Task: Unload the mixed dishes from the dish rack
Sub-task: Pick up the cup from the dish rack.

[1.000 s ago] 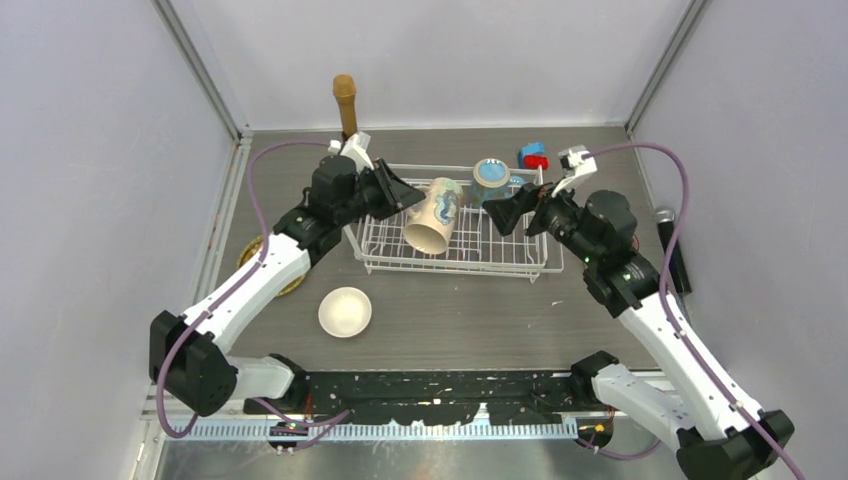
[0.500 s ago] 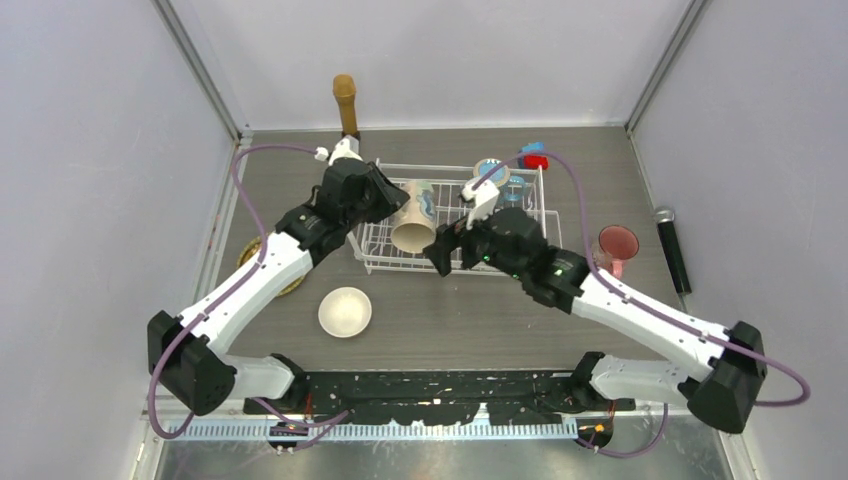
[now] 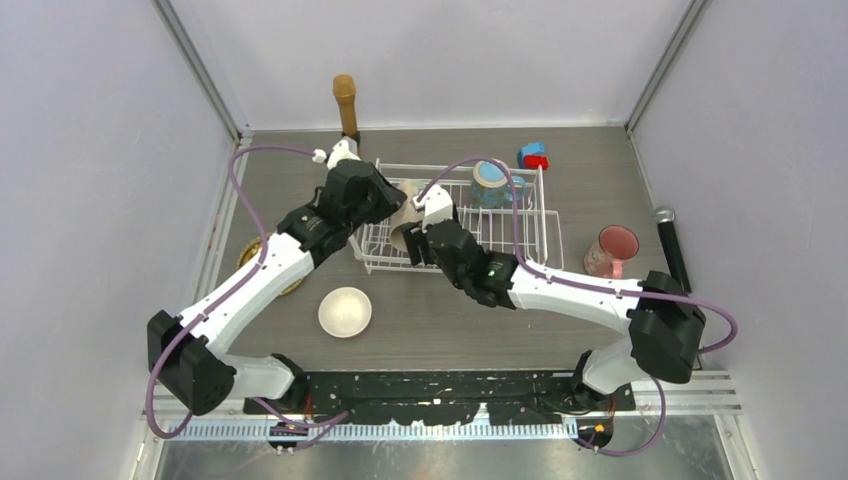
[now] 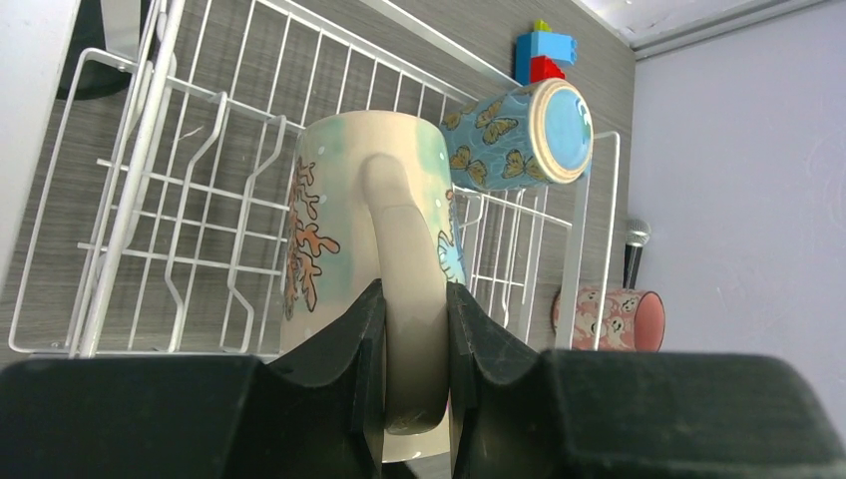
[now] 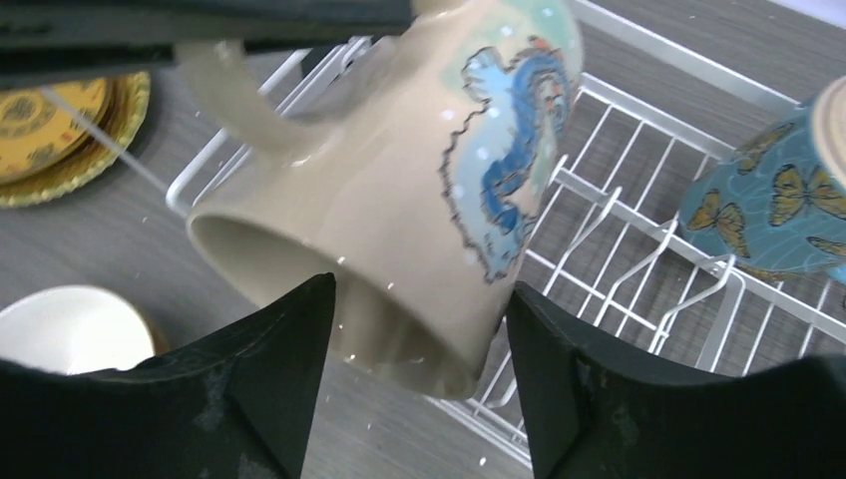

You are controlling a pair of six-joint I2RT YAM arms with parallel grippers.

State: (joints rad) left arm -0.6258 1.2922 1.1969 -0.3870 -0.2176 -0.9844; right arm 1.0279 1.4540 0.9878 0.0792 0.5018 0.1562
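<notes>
My left gripper (image 3: 392, 205) (image 4: 414, 329) is shut on the handle of the cream patterned mug (image 3: 404, 236) (image 4: 339, 230), which hangs tilted over the left end of the white wire dish rack (image 3: 520, 240) (image 4: 180, 200). From the front, my right gripper (image 3: 412, 243) (image 5: 419, 309) stands open, its fingers either side of the cream mug's (image 5: 399, 200) open rim. A blue butterfly mug (image 3: 490, 180) (image 4: 509, 135) (image 5: 778, 210) lies in the rack's far right part.
A pink mug (image 3: 612, 250) stands on the table right of the rack, a white bowl (image 3: 345, 311) in front of the rack's left part, golden plates (image 3: 252, 252) (image 5: 60, 140) under the left arm. A brown stick (image 3: 345, 100), a blue-and-red block (image 3: 533, 155) and a black microphone (image 3: 672, 250) lie around.
My right arm has swung from the rack's right side across to the cream mug's rim, and its jaws have narrowed. The left gripper has drawn the mug slightly left.
</notes>
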